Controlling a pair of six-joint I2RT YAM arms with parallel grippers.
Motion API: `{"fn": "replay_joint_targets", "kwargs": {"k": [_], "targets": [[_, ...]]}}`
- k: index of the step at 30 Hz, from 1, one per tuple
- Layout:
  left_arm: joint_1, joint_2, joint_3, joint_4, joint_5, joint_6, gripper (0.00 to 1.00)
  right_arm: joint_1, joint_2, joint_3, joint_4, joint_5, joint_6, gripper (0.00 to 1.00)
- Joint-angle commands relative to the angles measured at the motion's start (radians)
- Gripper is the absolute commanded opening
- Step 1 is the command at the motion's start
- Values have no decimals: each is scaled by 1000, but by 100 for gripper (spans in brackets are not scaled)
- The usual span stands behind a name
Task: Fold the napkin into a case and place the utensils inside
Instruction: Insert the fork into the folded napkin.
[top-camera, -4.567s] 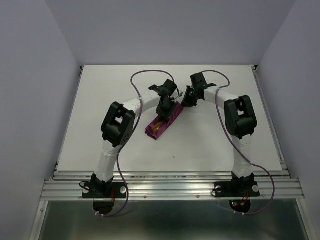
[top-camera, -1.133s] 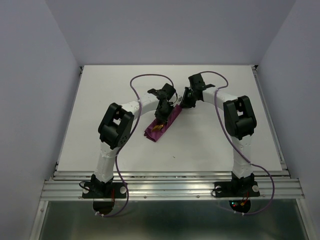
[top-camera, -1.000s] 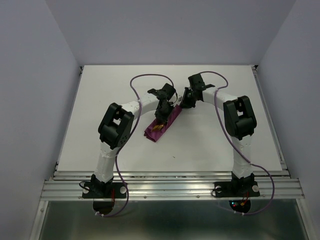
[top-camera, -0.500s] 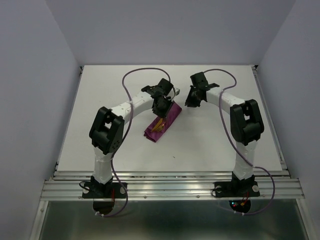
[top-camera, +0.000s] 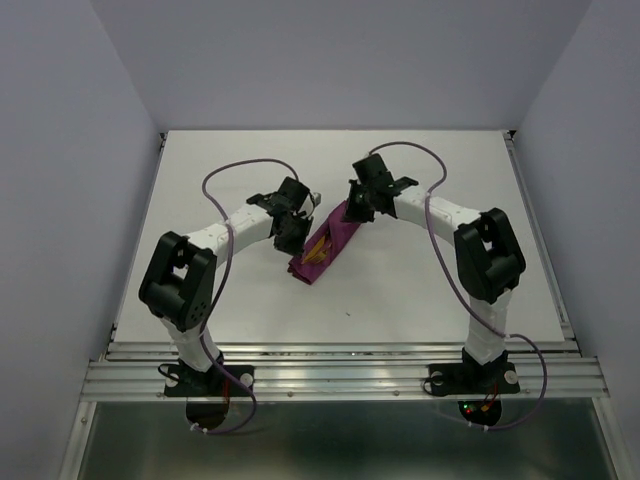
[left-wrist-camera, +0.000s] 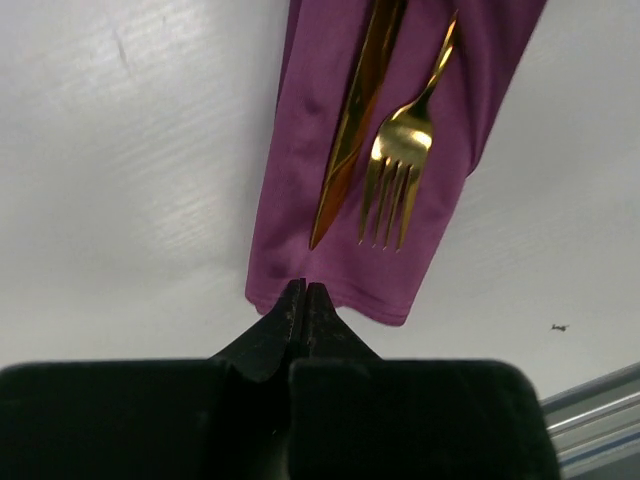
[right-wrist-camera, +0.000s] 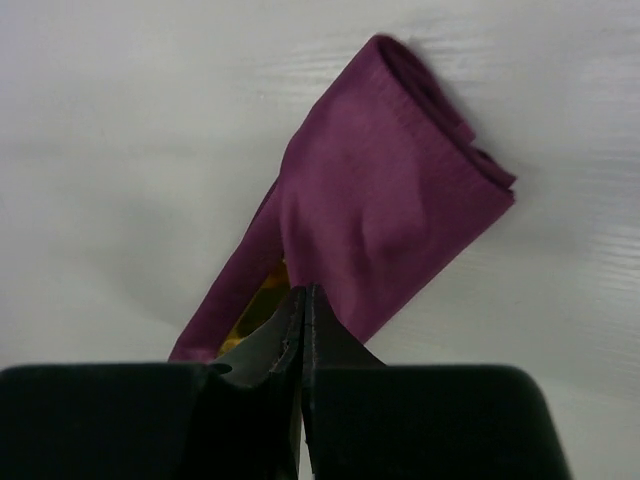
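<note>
Both left fingers (left-wrist-camera: 290, 312) and right fingers (right-wrist-camera: 291, 318) are hovering closed, seemingly gripping nothing, at opposite ends of the case (top-camera: 331, 240) lying on the bench (top-camera: 450, 290), utensils (left-wrist-camera: 392, 160) tucked inside, gold ends showing; any lift should be going straight up, avoiding snagging cloth.

We saw white links and black joints on the left arm (top-camera: 232, 228) and the right arm (top-camera: 437, 210). A purple cable (top-camera: 222, 180) ran along each. Both black bases (top-camera: 205, 380) carried pale screws. The left end effector (left-wrist-camera: 304, 292) and the right end effector (right-wrist-camera: 301, 295) were plain black.
</note>
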Motion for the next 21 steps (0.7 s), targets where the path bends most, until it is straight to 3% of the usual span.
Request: {"fn": "replay_joint_targets", "kwargs": {"k": [1, 7, 14, 21], "targets": [[27, -97, -118, 75, 31, -72, 0, 43, 45, 35, 31, -53, -24, 1], [62, -109, -224, 148, 60, -115, 0, 77, 79, 15, 42, -71, -12, 1], [62, -54, -237, 185, 69, -127, 0, 87, 142, 6, 33, -56, 0, 1], [62, -114, -195, 119, 35, -113, 0, 87, 113, 34, 16, -45, -29, 2]]}}
